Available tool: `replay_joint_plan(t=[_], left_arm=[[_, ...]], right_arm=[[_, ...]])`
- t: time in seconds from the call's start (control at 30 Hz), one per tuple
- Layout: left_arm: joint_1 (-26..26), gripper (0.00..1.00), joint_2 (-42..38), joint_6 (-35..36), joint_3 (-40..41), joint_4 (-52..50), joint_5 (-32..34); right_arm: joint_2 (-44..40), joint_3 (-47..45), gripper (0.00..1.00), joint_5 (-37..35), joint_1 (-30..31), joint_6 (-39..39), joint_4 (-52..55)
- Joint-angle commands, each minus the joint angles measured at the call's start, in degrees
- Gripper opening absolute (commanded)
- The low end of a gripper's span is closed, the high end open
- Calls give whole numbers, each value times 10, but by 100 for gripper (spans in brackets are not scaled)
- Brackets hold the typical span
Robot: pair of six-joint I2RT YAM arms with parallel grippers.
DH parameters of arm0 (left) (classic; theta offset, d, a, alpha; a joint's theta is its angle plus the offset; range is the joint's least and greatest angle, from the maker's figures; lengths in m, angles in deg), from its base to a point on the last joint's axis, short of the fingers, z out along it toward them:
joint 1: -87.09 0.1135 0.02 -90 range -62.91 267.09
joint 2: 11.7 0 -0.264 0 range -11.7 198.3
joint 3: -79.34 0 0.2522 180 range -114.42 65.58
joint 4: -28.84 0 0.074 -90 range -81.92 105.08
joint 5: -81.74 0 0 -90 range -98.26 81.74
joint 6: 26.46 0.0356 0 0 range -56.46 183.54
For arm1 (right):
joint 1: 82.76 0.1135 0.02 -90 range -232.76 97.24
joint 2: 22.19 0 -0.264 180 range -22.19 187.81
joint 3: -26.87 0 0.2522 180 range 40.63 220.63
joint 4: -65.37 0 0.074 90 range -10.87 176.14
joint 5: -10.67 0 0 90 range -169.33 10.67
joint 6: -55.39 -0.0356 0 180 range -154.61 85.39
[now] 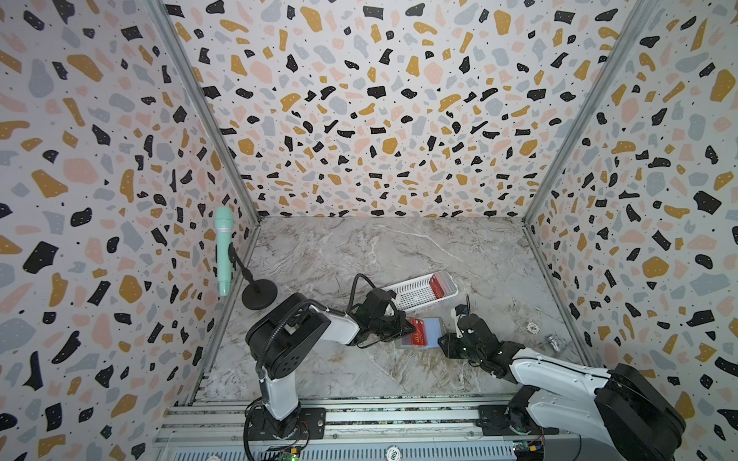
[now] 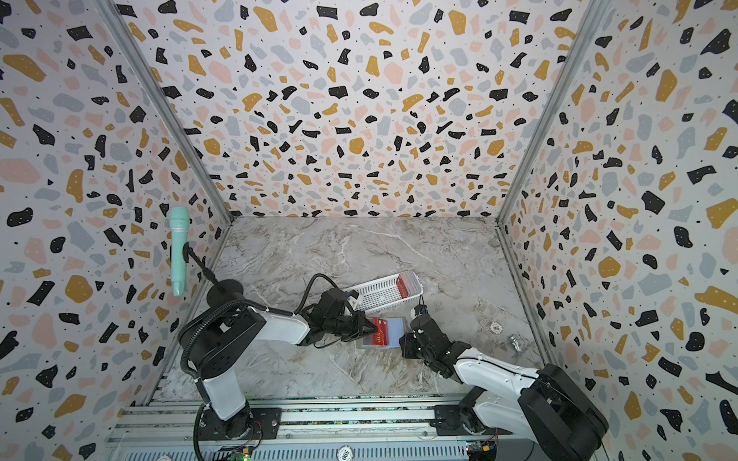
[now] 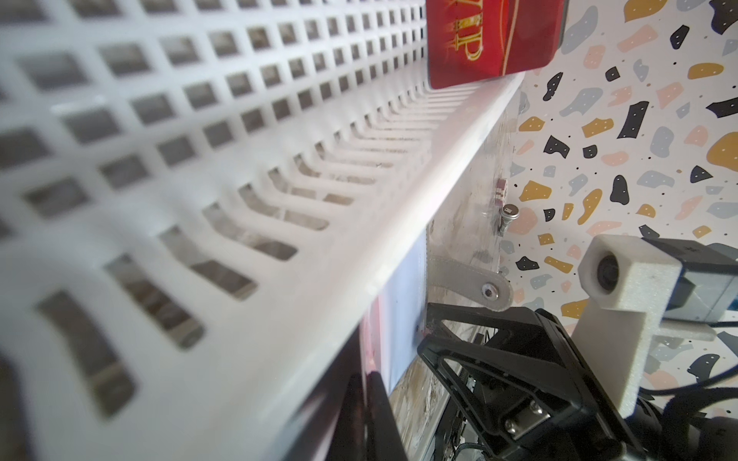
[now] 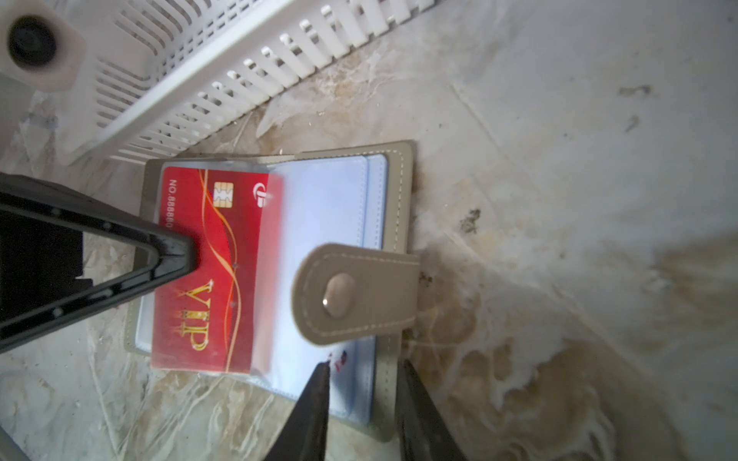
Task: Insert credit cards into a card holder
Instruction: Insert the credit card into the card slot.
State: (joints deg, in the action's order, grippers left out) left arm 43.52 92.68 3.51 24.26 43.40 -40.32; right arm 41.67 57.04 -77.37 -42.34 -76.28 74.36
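I see the card holder (image 1: pixel 431 327) lying open at mid-table (image 1: pixel 359 247), just near of the white basket (image 1: pixel 411 295). In the right wrist view a red VIP card (image 4: pixel 215 247) lies flat on the holder's left page. Its right edge is tucked under a clear sleeve (image 4: pixel 267 279) and the rest sticks out to the left. My left gripper (image 4: pixel 185 257) comes in from the left, closed to a point, with its tip down on the card's left part. My right gripper (image 4: pixel 365 365) sits at the holder's near-right edge with its jaws a narrow gap apart. One finger (image 4: pixel 315 395) is on the blue page and the grey cover edge lies between the jaws; I can't tell if it actually pinches. The tab (image 4: pixel 351 295) is folded in over the right page. More red cards (image 1: pixel 439 285) sit in the basket's right end. A teal mic (image 1: pixel 223 251) stands by the left wall.
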Motion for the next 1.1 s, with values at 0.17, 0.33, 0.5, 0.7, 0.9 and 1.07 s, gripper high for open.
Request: replay_joint_plan(t=[0.17, 0.33, 0.5, 0.7, 0.9, 1.07], left_arm=[[-10, 12, 15, 52, -34, -98, 34], [-9, 18, 14, 82, -54, -161, 59], [-9, 22, 5, 111, -70, -211, 83], [-10, 28, -11, 145, -87, -283, 122], [-10, 29, -24, 155, -93, -314, 143], [-14, 28, -18, 153, -91, -308, 127]], right_arm=[[7, -6, 31, 2, 4, 5, 23], [6, -6, 31, 1, 6, 7, 24], [7, -7, 31, -1, 5, 7, 24], [11, -6, 31, -3, 8, 6, 23], [22, -4, 31, -8, 11, 8, 22], [24, -3, 31, -10, 13, 7, 23]])
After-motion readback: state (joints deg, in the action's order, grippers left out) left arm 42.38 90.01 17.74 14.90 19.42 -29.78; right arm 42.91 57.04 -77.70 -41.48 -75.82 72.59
